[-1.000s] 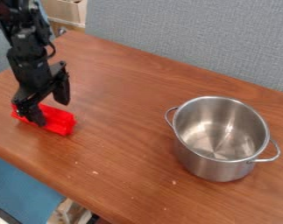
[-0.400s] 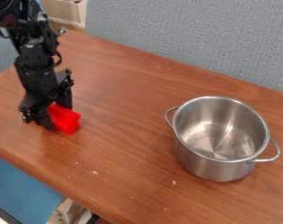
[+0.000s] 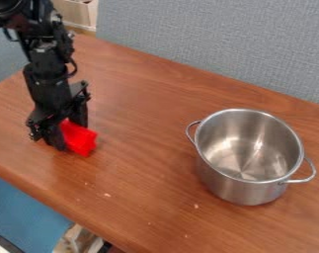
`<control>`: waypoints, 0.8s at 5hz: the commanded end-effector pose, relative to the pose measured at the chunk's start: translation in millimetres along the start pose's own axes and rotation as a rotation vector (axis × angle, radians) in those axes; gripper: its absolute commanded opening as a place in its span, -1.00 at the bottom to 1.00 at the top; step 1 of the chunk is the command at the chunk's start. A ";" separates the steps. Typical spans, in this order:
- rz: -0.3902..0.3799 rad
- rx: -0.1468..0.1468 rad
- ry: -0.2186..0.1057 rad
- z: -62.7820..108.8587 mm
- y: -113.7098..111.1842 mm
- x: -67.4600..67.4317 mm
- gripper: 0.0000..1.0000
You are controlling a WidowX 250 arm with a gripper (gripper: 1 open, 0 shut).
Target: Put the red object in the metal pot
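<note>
Camera view: fingers (image 3: pixel 52 131) point down, clenched on red bar (image 3: pixel 77 138), which pokes out just right of them, low on the surface (image 3: pixel 148 109). Bar looks stiff, light, smooth plastic w/ flat sides, prob. best pinched across its width. Bright red, blocky. Pot (image 3: pixel 252 154) sits well right of fingers, shiny, empty.

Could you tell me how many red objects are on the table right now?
1. The red object sits on the table's left side, partly hidden under the claw, well apart from the metal pot on the right. Nothing red shows inside the pot.
</note>
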State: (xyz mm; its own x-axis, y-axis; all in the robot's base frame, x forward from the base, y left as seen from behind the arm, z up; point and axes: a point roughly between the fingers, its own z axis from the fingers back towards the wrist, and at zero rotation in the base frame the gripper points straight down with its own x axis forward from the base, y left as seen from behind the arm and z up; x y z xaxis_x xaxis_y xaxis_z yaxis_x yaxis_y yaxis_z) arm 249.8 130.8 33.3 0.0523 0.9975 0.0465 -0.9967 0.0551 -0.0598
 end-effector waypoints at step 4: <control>-0.088 -0.093 0.001 56.8 -21.8 -21.0 -1.00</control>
State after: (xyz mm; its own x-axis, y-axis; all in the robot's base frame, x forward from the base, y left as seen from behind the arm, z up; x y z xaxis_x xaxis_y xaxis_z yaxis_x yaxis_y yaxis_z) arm 257.9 103.8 68.7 0.1369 0.9905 0.0158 -0.9871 0.1378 -0.0819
